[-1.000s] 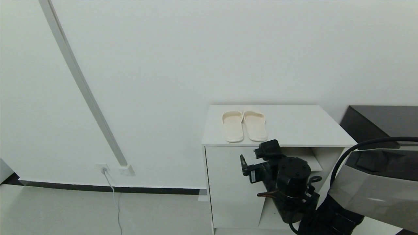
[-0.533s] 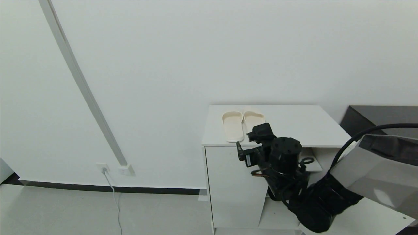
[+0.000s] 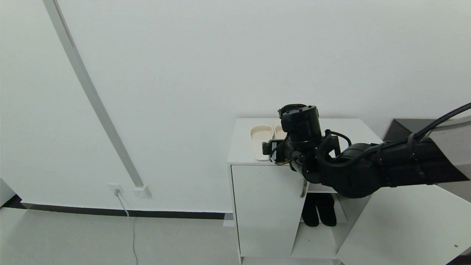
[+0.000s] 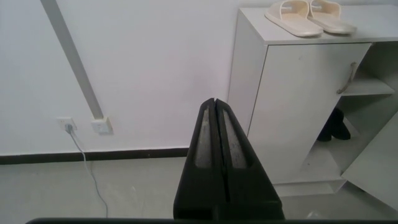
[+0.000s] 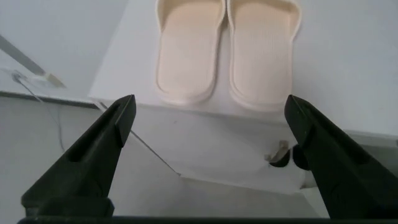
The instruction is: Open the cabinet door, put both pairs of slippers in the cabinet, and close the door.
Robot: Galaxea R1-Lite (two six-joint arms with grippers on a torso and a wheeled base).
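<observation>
My right claw [image 5: 210, 102]: wide open and empty, hanging above the front left part of the cabinet [image 3: 342, 141] top, one finger out to each side of the pair.
My left claw [image 4: 216, 106]: fingers pressed together, nothing in them, held low and well away from the cabinet's left side.
Cream slippers [image 5: 186, 56]: side by side and touching on the cabinet top near its front left corner, heels just short of the front edge, strap ends toward the wall.
Look of them: pale, smooth, soft-moulded, ribbed footbeds, a wide band over the toes. I judge them light and bendy.
Black slippers [image 3: 319, 213]: already inside the open right half, under the upper shelf.
Doors: right door [image 3: 397, 228] swung out toward me, left door [image 3: 266, 209] closed, its handle [image 3: 304, 188] at the inner edge.
Risk, grip: if I close off-centre I may catch only one slipper, or the soft soles may buckle and squirt out.
Risk, edge: a nudge on the heels could tip the pair over the front edge to the floor.
Risk, carry: on the way down, the load could clip the shelf or the open door.
</observation>
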